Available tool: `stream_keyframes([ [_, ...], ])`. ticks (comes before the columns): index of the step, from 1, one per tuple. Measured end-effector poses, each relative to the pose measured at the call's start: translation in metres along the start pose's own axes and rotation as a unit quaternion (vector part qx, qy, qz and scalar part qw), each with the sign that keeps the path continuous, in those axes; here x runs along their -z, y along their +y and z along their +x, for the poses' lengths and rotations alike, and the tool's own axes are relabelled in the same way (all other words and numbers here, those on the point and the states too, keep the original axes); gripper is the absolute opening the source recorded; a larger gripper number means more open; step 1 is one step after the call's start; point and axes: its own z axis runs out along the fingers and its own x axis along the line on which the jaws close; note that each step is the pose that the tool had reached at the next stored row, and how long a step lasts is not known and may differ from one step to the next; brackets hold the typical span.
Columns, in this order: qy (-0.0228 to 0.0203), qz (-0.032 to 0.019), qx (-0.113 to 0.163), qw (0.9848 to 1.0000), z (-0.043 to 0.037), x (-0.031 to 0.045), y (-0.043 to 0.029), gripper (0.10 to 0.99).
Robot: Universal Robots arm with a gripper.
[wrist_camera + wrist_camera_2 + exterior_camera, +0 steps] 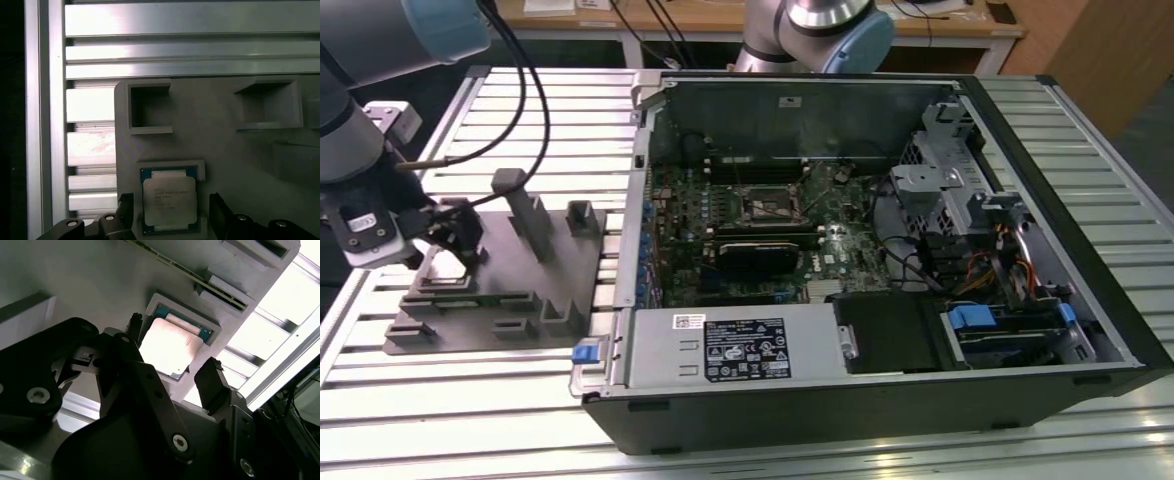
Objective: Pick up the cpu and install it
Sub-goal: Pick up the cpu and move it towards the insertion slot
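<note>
The work surface is a bench (1101,140) of aluminium slats carrying a gray fixture tray (494,292) on the exterior view's left and an open computer case (854,405) on its right, with the motherboard's empty cpu socket (767,203) exposed inside. In the exterior view the gripper (450,245) hangs low over the left side of the tray, well apart from the case. In the second wrist view the cpu (167,347) lies flat in a framed recess of the tray, metal top upward, and the jaws stand open, one finger (212,385) on each side of the chip. In the first wrist view the cpu (169,200) sits square in its recess with a visible gap to each finger, so nothing is gripped. The step in hand is judged to be the pick, at the approach stage. A sound grasp calls for the jaws centred on opposite edges of the chip, level with the tray, and closed gently to avoid tilting it.
</note>
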Motion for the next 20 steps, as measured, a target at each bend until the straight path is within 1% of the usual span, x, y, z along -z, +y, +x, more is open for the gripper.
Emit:
stream_keyframes([
  [6, 0.0001, 0.0000, 0.002, 1.0000, 0.0001, -0.0047, -0.0001, 0.706],
  [10, 0.0001, -0.0001, 0.002, 1.0000, 0.0005, -0.0066, 0.0004, 0.706],
  [12, 0.0005, -0.0002, 0.010, 1.0000, 0.0005, -0.0071, 0.0005, 0.706],
  [16, 0.0017, -0.0011, 0.039, 0.9992, 0.0005, -0.0084, 0.0007, 0.706],
  [20, 0.0019, -0.0012, 0.044, 0.9990, 0.0007, -0.0102, 0.0025, 0.706],
])
